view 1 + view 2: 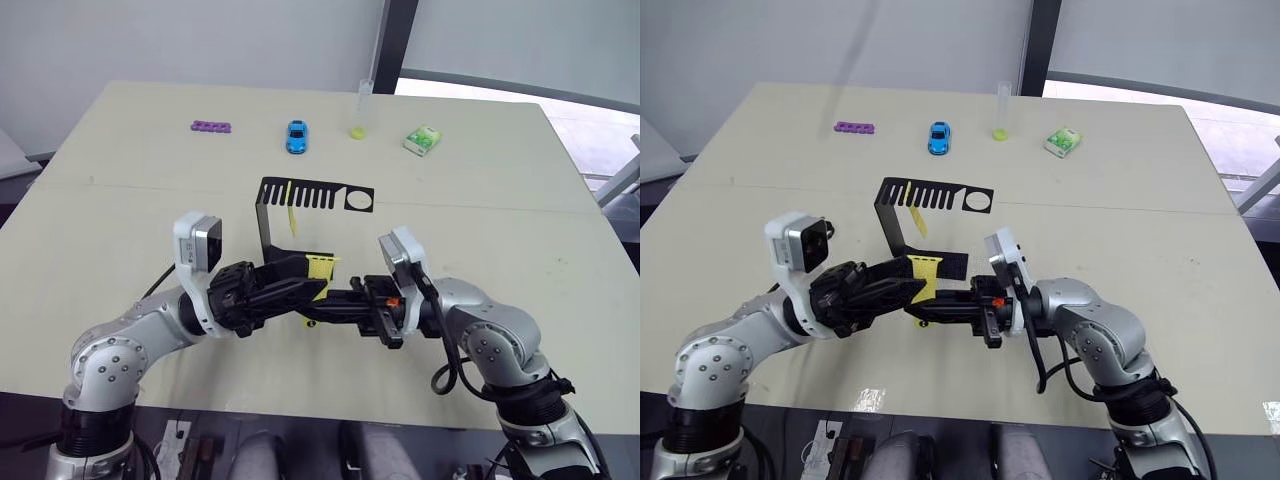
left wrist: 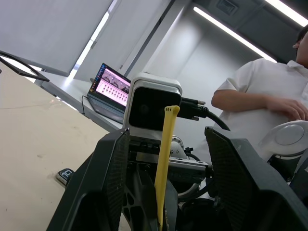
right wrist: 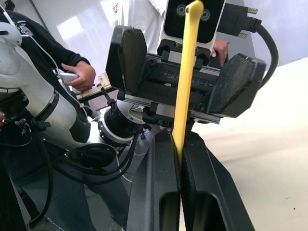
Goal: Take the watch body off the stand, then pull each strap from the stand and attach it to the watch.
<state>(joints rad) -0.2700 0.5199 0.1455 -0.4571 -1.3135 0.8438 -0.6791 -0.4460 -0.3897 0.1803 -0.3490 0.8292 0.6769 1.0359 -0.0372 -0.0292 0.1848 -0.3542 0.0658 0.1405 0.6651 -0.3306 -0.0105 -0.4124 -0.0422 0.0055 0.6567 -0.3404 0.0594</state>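
Strap [image 3: 185, 72], yellow: clamped at its lower end between the shut fingers of right claw [image 3: 179, 144], free end standing up clear of the tips. Held well above the near part of worktop [image 1: 120, 200], just in front of stand [image 1: 300, 195]. Probably held upright like this to offer the free length to the other arm, for a hand-over or for mating to the case.

Left claw [image 2: 166, 139] facing right claw tip to tip, fingers [image 2: 113, 178] wide apart, straddling the strap on both sides without touching. Strap thus inside the left gap, roughly centred, not yet gripped there.

Second strap [image 1: 290, 218] hanging from the comb slots of stand, apart from both claws.

Watch body: not made out among the black fingers; location not determinable.

Judgement: attaching step in hand, with one strap off the stand and one to come. Risk: thin flexible band, liable to bend or slip on an off-centre closure of the left fingers.
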